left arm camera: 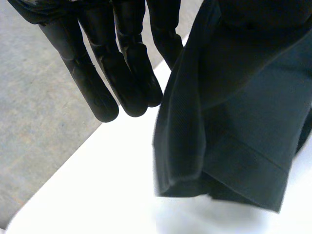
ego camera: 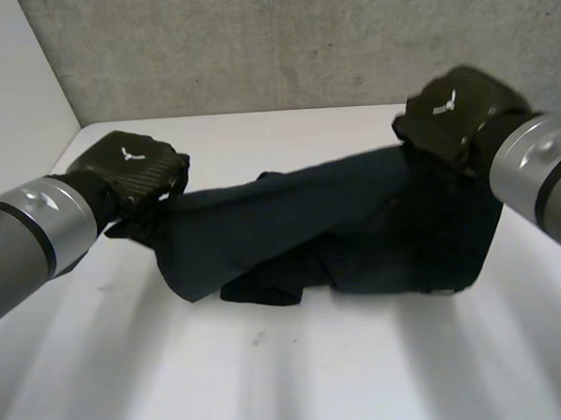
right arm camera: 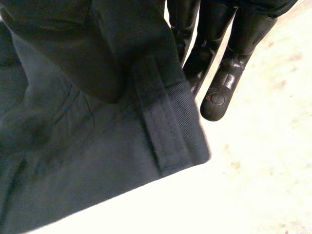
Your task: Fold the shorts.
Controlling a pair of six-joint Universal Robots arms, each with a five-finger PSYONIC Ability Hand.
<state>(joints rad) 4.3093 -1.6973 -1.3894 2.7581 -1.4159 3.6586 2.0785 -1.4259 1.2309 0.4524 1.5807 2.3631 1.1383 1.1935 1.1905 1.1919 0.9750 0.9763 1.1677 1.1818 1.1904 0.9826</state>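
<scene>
The white table [ego camera: 271, 380] has a smooth, matte top that meets two walls. Along the table's far edge rises a grey, rough-textured wall [ego camera: 281, 41], mottled like concrete. At the table's left side stands a plain white wall [ego camera: 10, 74], and the two walls meet at the table's far left corner. A small dark speck [ego camera: 259, 339] lies on the table's near half. In the left wrist view the grey wall [left arm camera: 39, 122] runs along the table's edge [left arm camera: 112, 195].

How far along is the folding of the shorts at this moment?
Done: nothing neat yet; the shorts are bunched, with no clean fold. In hand: the left hand holds a hem end and the right hand the waistband end, the upper edge held up while the rest hangs above the table. Left: the whole fold, probably.
</scene>
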